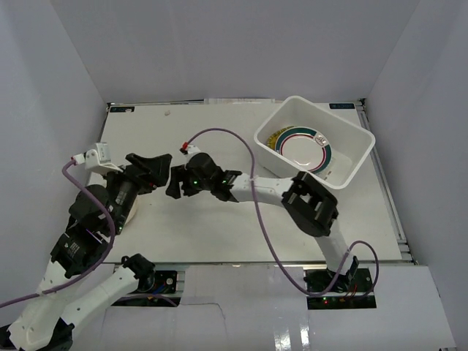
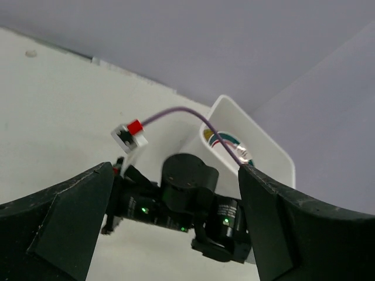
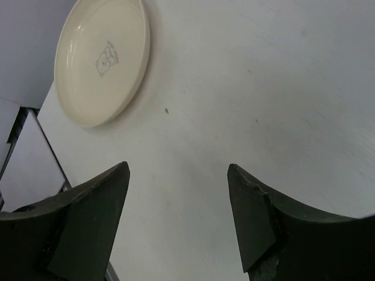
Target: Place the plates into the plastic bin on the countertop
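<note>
The plastic bin (image 1: 349, 155) stands at the far right of the countertop (image 1: 219, 234). A white plate with a green-red rim (image 1: 307, 149) lies in it, over a yellow one (image 1: 271, 139). A cream plate (image 3: 102, 58) with a small bear drawing lies flat on the countertop. In the top view only its edge (image 1: 135, 212) shows under the left arm. My left gripper (image 1: 165, 170) is well above my right gripper (image 1: 173, 188) near the table's middle left. Both are open and empty. The left wrist view shows the right wrist between my left fingers (image 2: 70, 216), with the bin (image 2: 263, 149) behind.
A purple cable (image 1: 256, 183) loops over the right arm and down to its base. Another purple cable (image 1: 69, 175) runs along the left arm. Grey walls close in the table on three sides.
</note>
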You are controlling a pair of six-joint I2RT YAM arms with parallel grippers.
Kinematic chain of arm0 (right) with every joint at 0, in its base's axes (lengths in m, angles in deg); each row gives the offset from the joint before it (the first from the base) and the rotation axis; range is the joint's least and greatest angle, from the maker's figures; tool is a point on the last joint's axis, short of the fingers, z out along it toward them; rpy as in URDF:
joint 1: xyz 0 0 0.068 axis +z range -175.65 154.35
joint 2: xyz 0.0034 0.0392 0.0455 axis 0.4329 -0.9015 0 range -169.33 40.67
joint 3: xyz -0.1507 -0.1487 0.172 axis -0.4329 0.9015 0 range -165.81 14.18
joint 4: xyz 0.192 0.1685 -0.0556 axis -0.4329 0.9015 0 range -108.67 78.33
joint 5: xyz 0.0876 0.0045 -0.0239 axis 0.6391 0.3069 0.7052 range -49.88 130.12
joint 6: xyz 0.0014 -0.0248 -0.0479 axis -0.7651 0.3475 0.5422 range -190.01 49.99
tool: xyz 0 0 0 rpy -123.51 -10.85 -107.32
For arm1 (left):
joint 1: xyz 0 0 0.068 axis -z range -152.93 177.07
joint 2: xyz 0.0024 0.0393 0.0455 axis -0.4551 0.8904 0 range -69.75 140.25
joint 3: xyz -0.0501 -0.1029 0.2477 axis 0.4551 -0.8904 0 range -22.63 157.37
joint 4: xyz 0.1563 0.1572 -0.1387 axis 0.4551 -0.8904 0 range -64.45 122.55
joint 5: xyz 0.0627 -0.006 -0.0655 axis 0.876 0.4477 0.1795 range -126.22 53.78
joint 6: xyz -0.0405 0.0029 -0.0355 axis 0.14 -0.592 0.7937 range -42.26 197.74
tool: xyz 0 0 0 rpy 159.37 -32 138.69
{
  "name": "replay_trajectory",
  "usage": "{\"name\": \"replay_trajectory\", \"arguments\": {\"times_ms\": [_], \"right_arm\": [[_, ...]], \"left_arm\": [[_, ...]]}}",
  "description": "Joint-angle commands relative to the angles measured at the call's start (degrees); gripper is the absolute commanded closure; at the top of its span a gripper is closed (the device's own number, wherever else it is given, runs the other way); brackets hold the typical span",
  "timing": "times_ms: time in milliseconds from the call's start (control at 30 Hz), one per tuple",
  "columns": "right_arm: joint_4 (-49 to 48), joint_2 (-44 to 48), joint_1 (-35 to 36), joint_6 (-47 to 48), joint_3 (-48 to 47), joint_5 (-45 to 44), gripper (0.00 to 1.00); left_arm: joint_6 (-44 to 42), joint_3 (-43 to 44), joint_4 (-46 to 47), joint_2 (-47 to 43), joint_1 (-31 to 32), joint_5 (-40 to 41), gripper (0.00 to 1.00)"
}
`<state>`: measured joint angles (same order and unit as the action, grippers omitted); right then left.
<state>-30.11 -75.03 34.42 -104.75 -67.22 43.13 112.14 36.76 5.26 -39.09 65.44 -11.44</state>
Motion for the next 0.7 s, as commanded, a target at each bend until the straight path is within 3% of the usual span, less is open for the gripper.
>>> {"name": "replay_trajectory", "arguments": {"times_ms": [0,200,367,667], "right_arm": [[2.54,-10.63,3.46,-2.09,-15.55,-2.11,0.26],[14.05,-29.02,6.10,-3.22,-41.50,-4.59,0.22],[20.47,-37.56,6.90,-5.34,-53.30,-7.82,0.21],[27.33,-42.50,9.09,-4.90,-56.68,-11.26,0.43]], "left_arm": [[1.82,-1.21,-11.53,1.87,0.04,2.47,0.02],[3.75,-3.85,-13.58,-1.65,-0.05,-0.42,0.02],[4.89,-3.67,-13.14,-2.79,0.04,-4.11,0.02],[5.60,-4.20,-9.80,-5.43,0.04,-8.08,0.02]]}}
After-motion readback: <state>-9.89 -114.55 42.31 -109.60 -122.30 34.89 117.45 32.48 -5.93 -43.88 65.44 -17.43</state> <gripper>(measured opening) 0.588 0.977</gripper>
